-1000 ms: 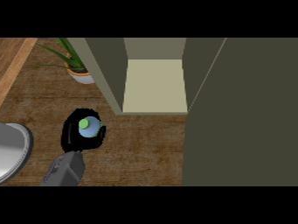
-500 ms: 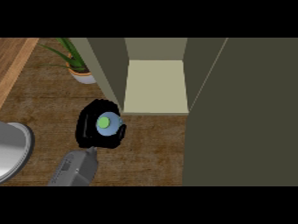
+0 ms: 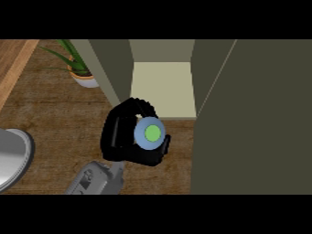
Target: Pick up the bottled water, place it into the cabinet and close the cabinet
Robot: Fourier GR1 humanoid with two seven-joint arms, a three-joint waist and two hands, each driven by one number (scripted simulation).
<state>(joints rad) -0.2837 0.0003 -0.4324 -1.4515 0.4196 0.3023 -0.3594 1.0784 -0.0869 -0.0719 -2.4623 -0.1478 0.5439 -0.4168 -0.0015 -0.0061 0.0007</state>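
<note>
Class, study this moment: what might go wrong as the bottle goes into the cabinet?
1. The bottled water, held in the left hand, sits just before the cabinet's shelf, near its left wall; it may clip that wall or the shelf's lip.
2. The open door stands close on the right; the hand might bump it.

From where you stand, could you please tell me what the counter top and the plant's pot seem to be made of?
Counter top: looks like wood with a matt brown finish, going by its streaky, mottled grain. Plant's pot: possibly ceramic or plastic, with a smooth, pale, even surface; the look leaves it open which.
</note>
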